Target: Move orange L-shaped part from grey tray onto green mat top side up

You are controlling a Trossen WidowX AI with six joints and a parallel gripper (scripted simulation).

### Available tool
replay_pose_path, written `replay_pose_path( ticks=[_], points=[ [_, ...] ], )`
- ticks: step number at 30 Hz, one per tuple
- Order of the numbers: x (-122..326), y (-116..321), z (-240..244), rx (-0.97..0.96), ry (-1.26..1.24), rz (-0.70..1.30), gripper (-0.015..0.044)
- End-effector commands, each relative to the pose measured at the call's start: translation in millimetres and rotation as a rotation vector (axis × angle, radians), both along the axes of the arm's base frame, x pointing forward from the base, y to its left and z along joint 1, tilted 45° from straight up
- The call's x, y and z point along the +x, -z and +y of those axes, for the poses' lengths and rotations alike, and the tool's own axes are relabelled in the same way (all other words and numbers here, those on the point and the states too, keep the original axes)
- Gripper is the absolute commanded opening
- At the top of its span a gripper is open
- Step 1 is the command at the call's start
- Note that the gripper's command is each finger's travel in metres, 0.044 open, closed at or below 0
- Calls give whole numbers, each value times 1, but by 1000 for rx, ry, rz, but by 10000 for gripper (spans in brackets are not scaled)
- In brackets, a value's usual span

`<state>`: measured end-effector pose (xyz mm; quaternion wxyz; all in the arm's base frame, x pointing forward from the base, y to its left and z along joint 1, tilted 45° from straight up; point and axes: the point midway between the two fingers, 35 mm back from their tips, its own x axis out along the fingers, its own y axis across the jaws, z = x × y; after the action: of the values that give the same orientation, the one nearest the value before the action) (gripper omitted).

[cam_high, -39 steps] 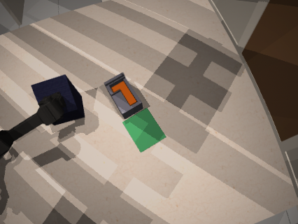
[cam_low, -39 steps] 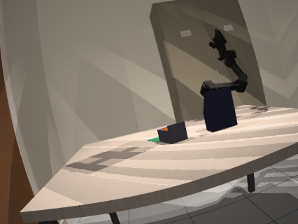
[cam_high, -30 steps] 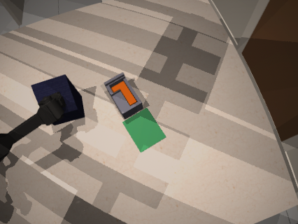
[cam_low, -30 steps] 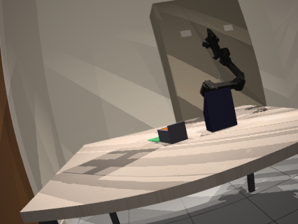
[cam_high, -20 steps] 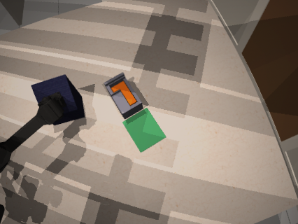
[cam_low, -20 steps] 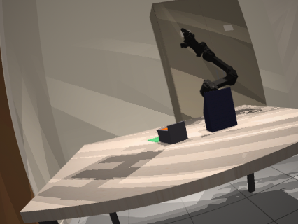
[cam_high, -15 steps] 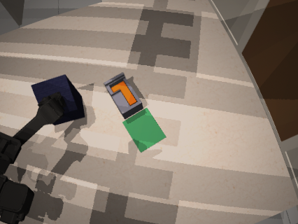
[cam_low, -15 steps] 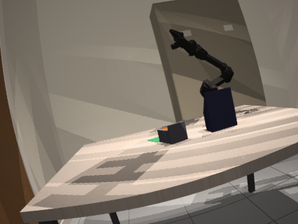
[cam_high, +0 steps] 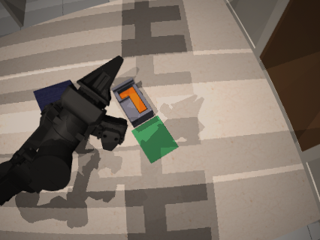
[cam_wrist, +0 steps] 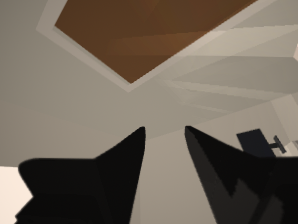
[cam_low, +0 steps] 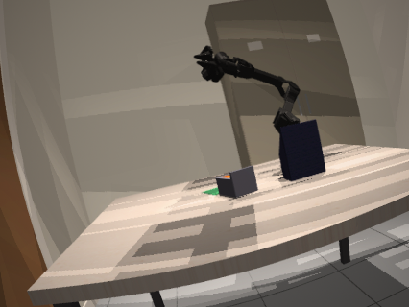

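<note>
1. The claw (cam_high: 119,59) (cam_low: 197,59) (cam_wrist: 164,130) is partly open, its two tips apart with nothing between them; it hangs high above the surface (cam_high: 244,112) (cam_low: 168,240), pointing toward 9 o'clock in the side view
2. The black arm (cam_high: 52,169) (cam_low: 266,77) reaches in from about 8 o'clock in the top view
3. Seen from above, the grey tray (cam_high: 128,109) (cam_low: 244,182) lies on the surface, with the claw's tips toward 11 o'clock of it in the picture
4. The orange part (cam_high: 137,101) (cam_low: 226,177) is in the tray's pocket, its L-shaped end toward 11 o'clock and its straight end toward 5
5. The green mat (cam_high: 155,139) (cam_low: 211,191) lies just beside the tray at 5 o'clock
6. The dark blue block (cam_high: 52,95) (cam_low: 303,151) stands at 9 o'clock from the tray, well apart from it
</note>
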<state>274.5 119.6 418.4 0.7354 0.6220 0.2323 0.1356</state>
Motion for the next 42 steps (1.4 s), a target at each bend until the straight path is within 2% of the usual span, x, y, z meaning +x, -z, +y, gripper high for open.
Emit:
replay_pose_path(
  ticks=[1,6,12,19,24,26,36,42],
  points=[
    [36,67,5,-186,37,161,180],
    [61,150,4,-457,45,357,180],
    [63,255,-6,-858,-29,607,180],
    [27,365,-40,-1448,-307,928,180],
    [-12,414,-72,-1866,-647,1148,180],
    [-17,419,-77,-1921,-705,1176,180],
    [-17,421,-79,-1920,-705,1176,180],
    [-20,465,-121,-1922,-703,1176,180]
  ],
)
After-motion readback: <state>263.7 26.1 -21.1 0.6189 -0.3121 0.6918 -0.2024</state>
